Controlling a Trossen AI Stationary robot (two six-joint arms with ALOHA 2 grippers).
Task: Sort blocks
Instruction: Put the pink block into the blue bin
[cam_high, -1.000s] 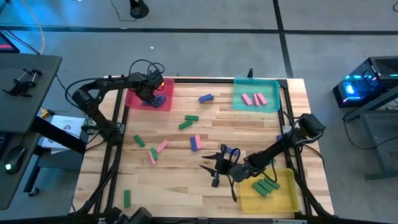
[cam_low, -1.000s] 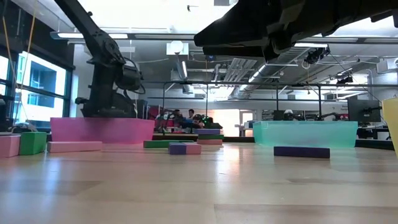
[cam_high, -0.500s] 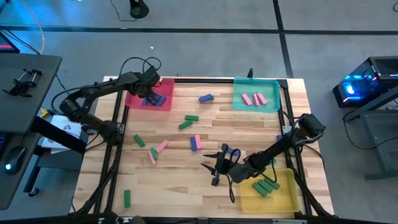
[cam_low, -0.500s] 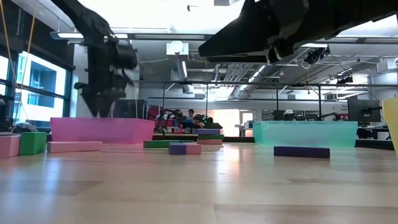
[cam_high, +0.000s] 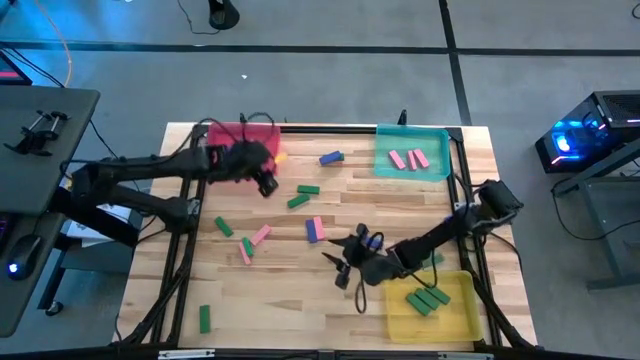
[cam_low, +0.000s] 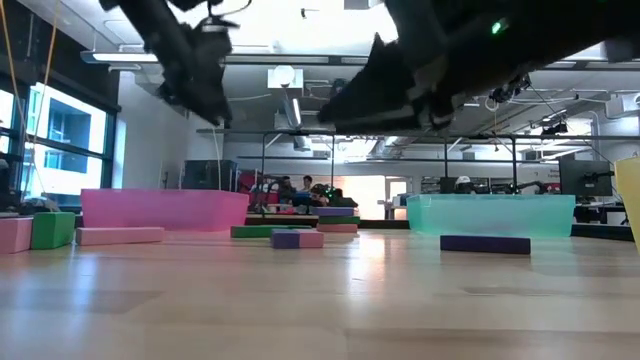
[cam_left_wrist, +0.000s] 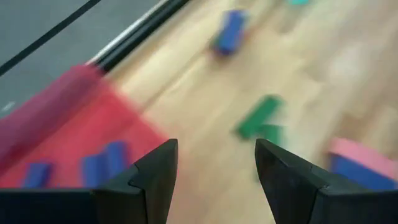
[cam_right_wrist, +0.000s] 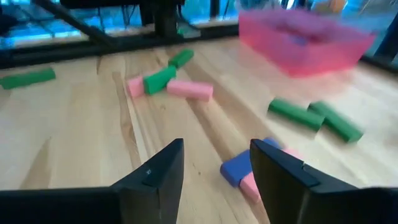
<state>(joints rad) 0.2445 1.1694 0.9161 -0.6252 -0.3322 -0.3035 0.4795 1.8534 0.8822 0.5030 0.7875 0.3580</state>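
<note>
Two hands hang open and empty over the tabletop (cam_high: 300, 270): the left hand (cam_high: 266, 184) just beside the pink tray (cam_high: 243, 133), the right hand (cam_high: 347, 268) near the loose blocks (cam_high: 315, 229), likely choosing one.

- Pink square plastic tray (cam_high: 228, 135): far left of the wooden table (cam_high: 300, 290).
- Teal square plastic tray (cam_high: 432, 135): far right.
- Yellow square plastic tray (cam_high: 465, 318): near right.
- Small flat rectangular blocks (cam_high: 303, 195): scattered between the trays.
</note>
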